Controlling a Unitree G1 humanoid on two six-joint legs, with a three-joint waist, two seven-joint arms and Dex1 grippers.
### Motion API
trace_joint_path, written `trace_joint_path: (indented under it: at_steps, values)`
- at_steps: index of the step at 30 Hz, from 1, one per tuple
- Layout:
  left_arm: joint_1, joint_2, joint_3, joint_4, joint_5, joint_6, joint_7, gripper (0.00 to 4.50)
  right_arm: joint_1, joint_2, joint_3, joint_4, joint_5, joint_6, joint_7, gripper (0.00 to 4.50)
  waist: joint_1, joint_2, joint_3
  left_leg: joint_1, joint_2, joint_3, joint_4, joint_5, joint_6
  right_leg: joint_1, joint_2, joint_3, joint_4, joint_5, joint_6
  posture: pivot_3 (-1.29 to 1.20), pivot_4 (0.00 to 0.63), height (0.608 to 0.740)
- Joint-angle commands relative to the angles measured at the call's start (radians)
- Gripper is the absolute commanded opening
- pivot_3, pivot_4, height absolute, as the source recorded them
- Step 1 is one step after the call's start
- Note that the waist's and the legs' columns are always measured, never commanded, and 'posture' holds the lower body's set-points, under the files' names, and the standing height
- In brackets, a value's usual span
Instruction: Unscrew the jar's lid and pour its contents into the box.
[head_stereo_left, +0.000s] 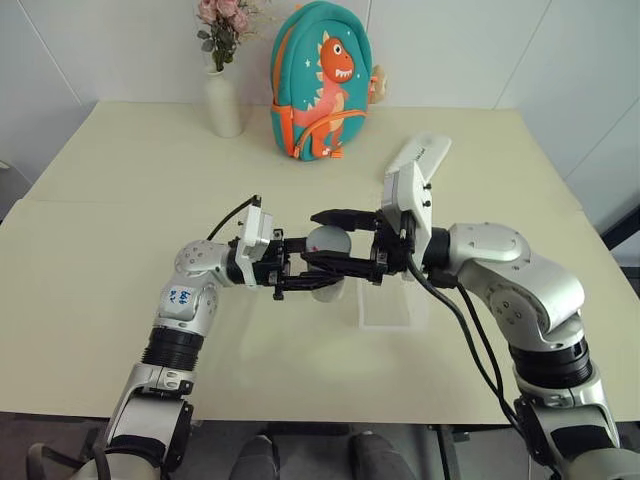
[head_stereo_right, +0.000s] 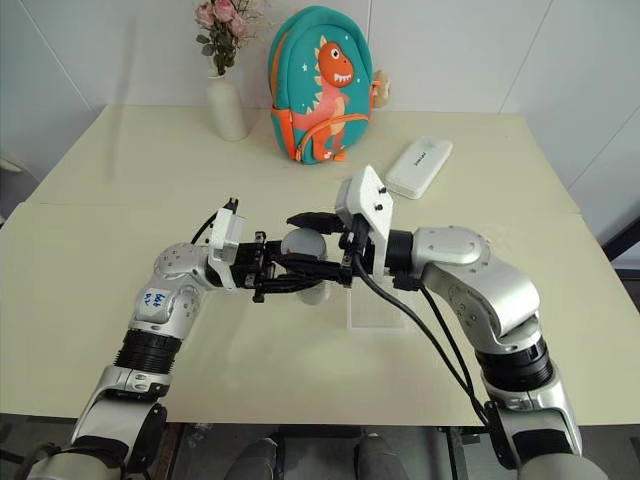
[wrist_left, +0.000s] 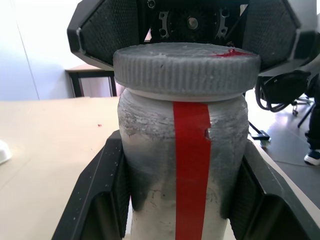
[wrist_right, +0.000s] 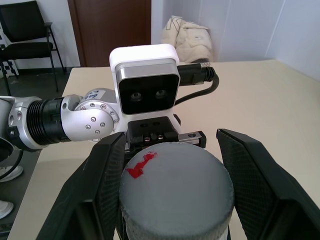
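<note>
Jar (wrist_left: 182, 165) held above the table's near middle, long axis standing upright; left gripper (head_stereo_left: 300, 275) reaches in from the left, pinching its body. Right gripper (head_stereo_left: 345, 240) reaches level from the right, jaws clamped on the lid (wrist_right: 175, 185). Box (head_stereo_left: 392, 305) lies just right, below.

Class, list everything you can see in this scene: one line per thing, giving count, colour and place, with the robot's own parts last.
Table: one, cream, under everything.
Vase: one, white with pink flowers, far side.
Backpack: one, teal with orange dinosaur, beside the vase.
Case: one, white, far right.
Box: one, clear, below the right end effector.
Jar: one, silvery with red stripe, held above the table.
Lid: one, grey, on the jar.
Left end effector: black, shut on jar.
Right end effector: black, shut on lid.
</note>
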Motion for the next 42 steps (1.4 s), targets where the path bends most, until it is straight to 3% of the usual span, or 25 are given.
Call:
trace_joint_path:
  at_steps: [1,20,42]
  values:
    - [0.021,0.000,-0.027,-0.029,0.005,0.007,-0.020,2.05,-0.059,-0.009,-0.061,-0.003,0.009,-0.050,0.008,2.56,0.001,0.000,0.000,0.000,0.000,0.000,0.000,0.000,0.000,0.000,0.000,0.000,0.000,0.000,0.000,0.00,0.150,0.740]
    - [0.049,0.033,-0.068,-0.077,0.022,0.070,-0.030,2.05,-0.127,-0.025,-0.064,0.075,-0.042,-0.132,0.106,2.56,0.000,0.000,0.000,0.000,0.000,0.000,0.000,0.000,0.000,0.000,0.000,0.000,0.000,0.000,0.000,0.00,0.150,0.740]
    - [0.038,0.042,-0.086,-0.050,0.023,0.081,-0.068,2.05,-0.210,0.017,-0.069,0.192,0.006,-0.165,0.266,2.56,-0.001,0.000,0.000,0.000,0.000,0.000,0.000,0.000,0.000,0.000,0.000,0.000,0.000,0.000,0.000,0.00,0.150,0.740]
